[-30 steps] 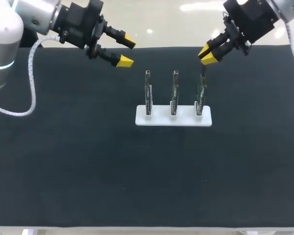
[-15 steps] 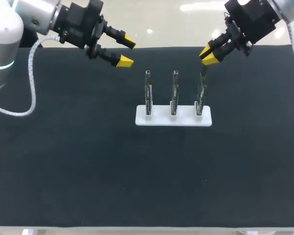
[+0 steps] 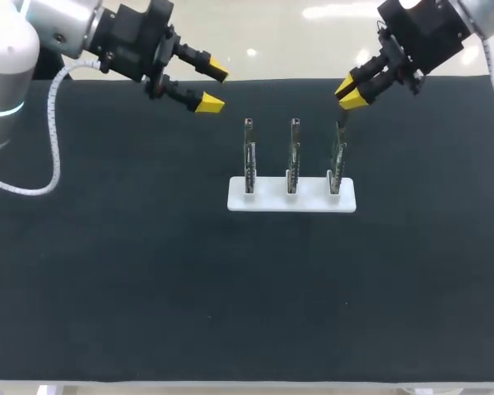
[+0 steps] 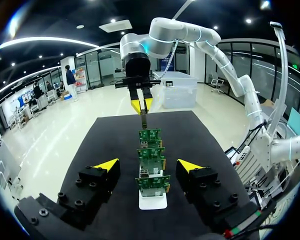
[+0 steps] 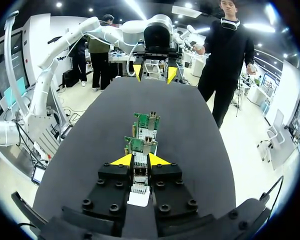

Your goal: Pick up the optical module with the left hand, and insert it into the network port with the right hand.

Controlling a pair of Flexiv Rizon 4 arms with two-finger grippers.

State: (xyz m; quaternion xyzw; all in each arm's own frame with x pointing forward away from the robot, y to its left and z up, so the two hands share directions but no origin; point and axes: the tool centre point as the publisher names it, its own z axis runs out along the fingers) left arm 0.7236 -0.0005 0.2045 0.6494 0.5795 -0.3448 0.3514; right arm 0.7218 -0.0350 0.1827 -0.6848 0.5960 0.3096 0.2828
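Observation:
Three green circuit boards [image 3: 293, 156] stand upright in a white base [image 3: 291, 197] at mid-table. My right gripper [image 3: 350, 90] hangs just above the rightmost board [image 3: 337, 156], shut on a slim optical module [image 3: 341, 122] that points down toward the board's top edge. In the right wrist view the silvery module [image 5: 139, 177] sits between the fingers [image 5: 122, 161], with the boards [image 5: 146, 121] lined up ahead. My left gripper [image 3: 214, 85] is open and empty at the back left, above the table. From the left wrist view, the right gripper [image 4: 141, 105] holds the module [image 4: 144, 120] over the farthest board [image 4: 149, 135].
The black table mat [image 3: 148, 271] spreads around the white base on all sides. The two arms face each other along the row of boards, with the left gripper [image 5: 154, 72] at the far end as seen in the right wrist view.
The right gripper has stayed in place with the module. The left arm has not moved.

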